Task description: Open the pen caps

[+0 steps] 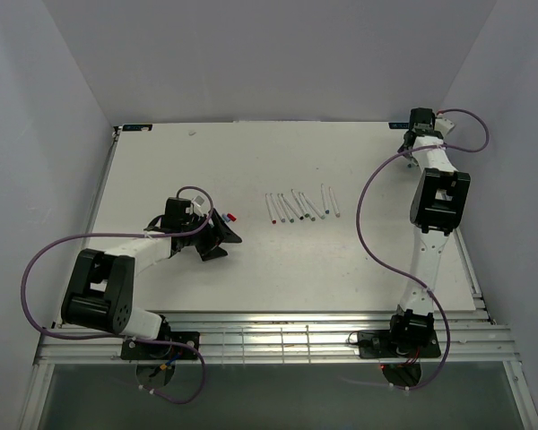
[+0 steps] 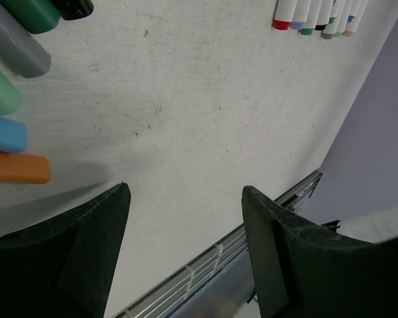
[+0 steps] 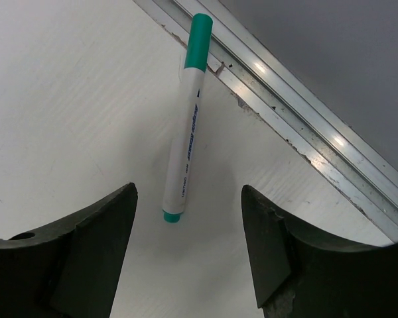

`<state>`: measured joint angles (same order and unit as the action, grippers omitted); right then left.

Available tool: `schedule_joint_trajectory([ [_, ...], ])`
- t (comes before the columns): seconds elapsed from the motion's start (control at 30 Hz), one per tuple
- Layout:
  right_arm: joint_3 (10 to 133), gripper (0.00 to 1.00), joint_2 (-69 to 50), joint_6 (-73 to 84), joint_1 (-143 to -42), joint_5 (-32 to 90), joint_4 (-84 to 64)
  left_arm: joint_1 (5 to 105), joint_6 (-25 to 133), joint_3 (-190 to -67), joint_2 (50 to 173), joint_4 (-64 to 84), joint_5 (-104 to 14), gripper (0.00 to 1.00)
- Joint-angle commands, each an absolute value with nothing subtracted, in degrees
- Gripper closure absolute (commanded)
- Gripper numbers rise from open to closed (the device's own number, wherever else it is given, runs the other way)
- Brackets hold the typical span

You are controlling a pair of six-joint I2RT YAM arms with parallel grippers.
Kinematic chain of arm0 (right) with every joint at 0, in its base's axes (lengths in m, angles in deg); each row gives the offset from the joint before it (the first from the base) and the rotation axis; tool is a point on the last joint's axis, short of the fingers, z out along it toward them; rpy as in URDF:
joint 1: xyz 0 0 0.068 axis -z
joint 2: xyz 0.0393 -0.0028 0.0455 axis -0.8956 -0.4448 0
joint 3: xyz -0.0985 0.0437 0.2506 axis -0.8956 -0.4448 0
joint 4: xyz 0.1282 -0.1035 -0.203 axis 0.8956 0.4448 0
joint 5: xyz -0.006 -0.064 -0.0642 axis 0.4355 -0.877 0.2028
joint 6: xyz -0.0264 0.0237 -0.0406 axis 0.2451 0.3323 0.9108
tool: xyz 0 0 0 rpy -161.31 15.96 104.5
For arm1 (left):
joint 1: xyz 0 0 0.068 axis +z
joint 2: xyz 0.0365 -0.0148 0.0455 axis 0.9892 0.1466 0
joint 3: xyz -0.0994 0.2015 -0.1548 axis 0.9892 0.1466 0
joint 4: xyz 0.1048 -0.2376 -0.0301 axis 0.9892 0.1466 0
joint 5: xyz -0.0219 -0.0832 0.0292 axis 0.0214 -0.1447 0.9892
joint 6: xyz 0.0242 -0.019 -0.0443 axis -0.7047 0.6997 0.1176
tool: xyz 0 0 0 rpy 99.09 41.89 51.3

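Observation:
Several loose pen caps [image 2: 16, 167] lie in a row at the left of the left wrist view: dark green, black, grey, light green, blue and orange. In the top view they show as small coloured bits [image 1: 230, 216] just beyond my left gripper [image 1: 221, 238]. That gripper [image 2: 186, 191] is open and empty over bare table. A row of white pens [image 1: 300, 206] lies mid-table, their coloured ends [image 2: 312, 26] toward the table's near edge. At the far right corner, my right gripper [image 1: 411, 134] is open above a white pen [image 3: 184, 132] with a teal cap [image 3: 199, 41]; the pen's near end lies just ahead of the open right gripper [image 3: 188, 189].
A metal rail [image 3: 298, 126] runs along the table's edge just past the teal-capped pen. The near edge rail [image 2: 205, 265] shows below the left fingers. Grey walls [image 1: 63, 107] enclose the table on three sides.

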<state>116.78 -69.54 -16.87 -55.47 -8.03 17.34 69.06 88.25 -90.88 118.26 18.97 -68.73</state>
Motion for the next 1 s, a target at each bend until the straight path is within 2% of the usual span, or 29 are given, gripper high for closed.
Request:
schedule_joint_trajectory([
  [0.0,119.76,0.30,-71.39,-16.95,-55.59,-9.30,15.77,68.74,88.52,-91.67,118.69,17.04,-70.14,0.21],
  [0.43,122.04,0.35,-74.47,-15.10,-55.50,-9.56,15.77,68.82,89.05,-91.05,119.65,16.25,-71.01,0.21],
  [0.77,122.13,0.46,-75.26,-15.10,-55.50,-9.21,15.77,68.82,89.57,-90.70,119.48,15.45,-71.46,0.21],
  [0.97,121.87,0.60,-75.70,-15.01,-55.50,-8.86,15.77,68.82,89.57,-90.35,119.39,15.46,-71.46,0.22],
])
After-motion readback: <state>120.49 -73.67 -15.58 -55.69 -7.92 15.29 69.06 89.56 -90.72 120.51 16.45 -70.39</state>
